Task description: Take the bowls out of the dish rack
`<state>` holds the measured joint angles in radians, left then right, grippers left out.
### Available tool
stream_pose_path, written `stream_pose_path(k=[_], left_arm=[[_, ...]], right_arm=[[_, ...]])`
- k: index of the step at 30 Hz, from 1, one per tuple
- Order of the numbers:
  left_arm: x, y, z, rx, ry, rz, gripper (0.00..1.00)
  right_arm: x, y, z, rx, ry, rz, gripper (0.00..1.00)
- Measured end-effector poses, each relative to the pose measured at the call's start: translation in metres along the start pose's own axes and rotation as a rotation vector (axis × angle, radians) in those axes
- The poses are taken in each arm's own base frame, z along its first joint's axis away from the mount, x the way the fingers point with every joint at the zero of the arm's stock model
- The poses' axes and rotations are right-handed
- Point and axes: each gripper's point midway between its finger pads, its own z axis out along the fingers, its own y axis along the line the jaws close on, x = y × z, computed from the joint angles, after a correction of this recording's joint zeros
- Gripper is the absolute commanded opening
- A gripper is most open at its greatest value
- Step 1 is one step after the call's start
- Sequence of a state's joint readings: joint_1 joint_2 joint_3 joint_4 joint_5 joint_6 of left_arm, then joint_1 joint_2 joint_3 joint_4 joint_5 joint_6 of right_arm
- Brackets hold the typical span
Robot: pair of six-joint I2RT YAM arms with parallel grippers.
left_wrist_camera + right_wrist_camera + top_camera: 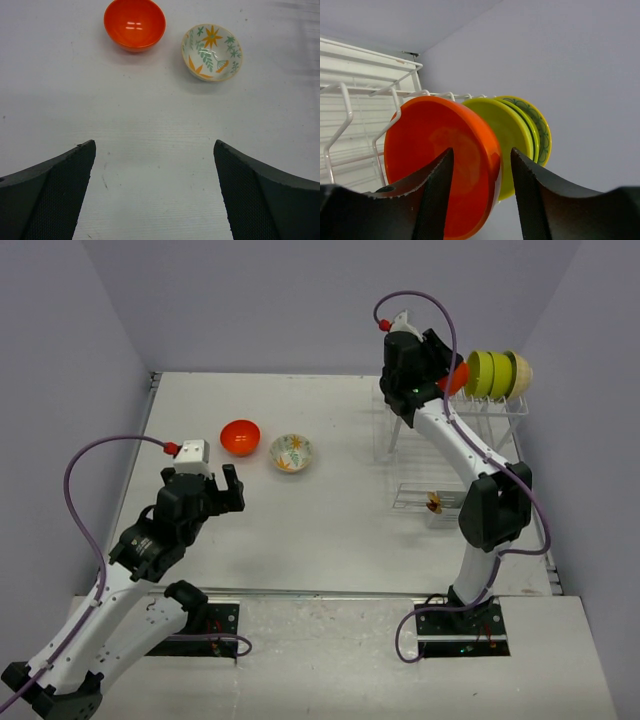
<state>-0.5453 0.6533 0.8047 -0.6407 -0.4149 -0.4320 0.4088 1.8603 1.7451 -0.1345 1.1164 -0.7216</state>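
The white wire dish rack (487,420) stands at the far right. On its top prongs stand an orange bowl (457,377), two lime green bowls (490,374) and a beige bowl (521,376), all on edge. My right gripper (443,372) is open at the orange bowl. In the right wrist view its fingers straddle that bowl's (435,150) rim, one inside, one outside with a gap; the green bowls (512,132) sit behind. A second orange bowl (240,436) and a white floral bowl (291,452) rest on the table. My left gripper (222,486) is open and empty near them.
A small clear cutlery basket (430,502) with a red and yellow item sits on the table in front of the rack. The right arm's elbow (494,505) hangs beside it. Grey walls close in the table on three sides.
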Motion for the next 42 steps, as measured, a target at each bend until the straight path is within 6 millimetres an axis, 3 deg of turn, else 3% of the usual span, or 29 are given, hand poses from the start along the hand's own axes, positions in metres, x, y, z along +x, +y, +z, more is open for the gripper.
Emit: stream_pose_path(k=[5, 11, 16, 33, 42], left_arm=[[-0.001, -0.001, 0.000, 0.006, -0.002, 0.003, 1.00], [-0.001, -0.003, 0.000, 0.019, -0.002, 0.001, 1.00], [-0.001, -0.004, 0.000, 0.022, -0.003, 0.001, 1.00], [-0.003, -0.006, -0.003, 0.040, -0.011, -0.002, 1.00], [-0.010, -0.012, -0.009, 0.087, -0.045, -0.007, 1.00]], right_arm=[[0.005, -0.002, 0.005, 0.040, 0.007, 0.001, 0.33], [0.003, -0.008, 0.006, 0.079, 0.004, 0.009, 0.19], [0.008, -0.018, 0.007, 0.124, 0.027, 0.008, 0.00], [-0.001, -0.030, 0.000, 0.192, -0.007, -0.020, 0.00], [-0.021, -0.028, -0.028, 0.149, -0.066, 0.003, 0.00]])
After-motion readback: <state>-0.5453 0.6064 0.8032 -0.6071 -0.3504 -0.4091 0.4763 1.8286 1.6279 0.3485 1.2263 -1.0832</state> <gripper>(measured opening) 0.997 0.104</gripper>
